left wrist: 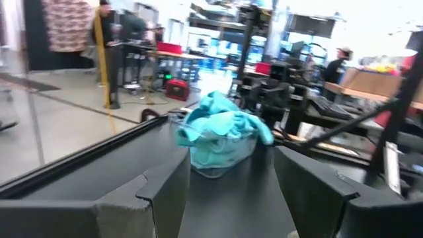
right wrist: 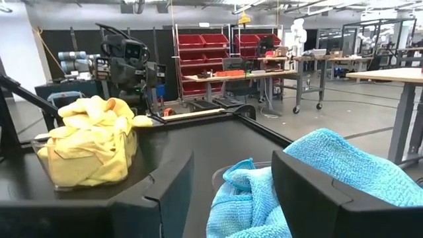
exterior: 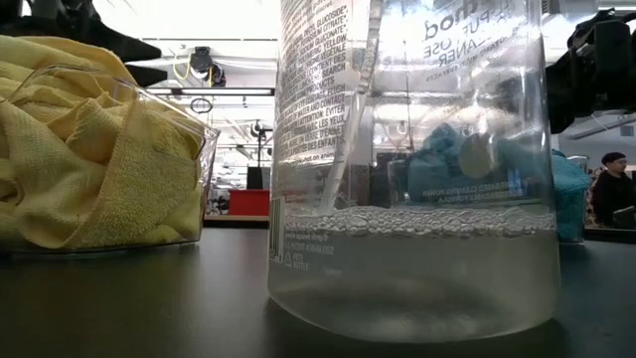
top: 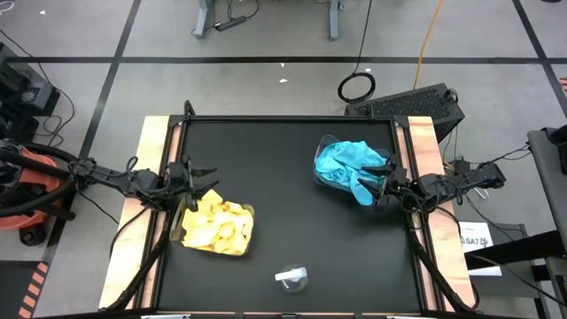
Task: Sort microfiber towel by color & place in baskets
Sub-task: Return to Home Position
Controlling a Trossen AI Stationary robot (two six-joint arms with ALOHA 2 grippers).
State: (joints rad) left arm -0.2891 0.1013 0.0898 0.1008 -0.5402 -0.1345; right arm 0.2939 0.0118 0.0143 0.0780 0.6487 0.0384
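Observation:
Yellow microfiber towels (top: pixel 219 226) fill a clear basket (exterior: pixel 194 189) at the table's near left. They also show in the right wrist view as yellow towels (right wrist: pixel 92 142). Teal towels (top: pixel 348 164) are heaped in the other clear basket (top: pixel 321 146) at the right, with a teal towel (right wrist: pixel 344 165) bulging over its rim. My left gripper (top: pixel 202 175) is open, level, just beyond the yellow basket's far side, pointing toward the teal pile (left wrist: pixel 221 129). My right gripper (top: pixel 376 188) is open at the teal pile's right edge, with folds of teal cloth showing between and beside its fingers (right wrist: pixel 310 198). My right gripper stands open and level at the right edge of the teal pile (right wrist: pixel 248 198), coming from the table's right side. Whether its fingers touch the cloth I cannot tell.
A clear plastic cleaner bottle (top: pixel 292 278) lies near the table's near edge, filling the low view (exterior: pixel 407 199). Bare black tabletop (top: pixel 275 168) lies between the two baskets. Wooden side rails (top: pixel 149 168) border the table. Shelves and a person (exterior: pixel 611 184) show in the room behind.

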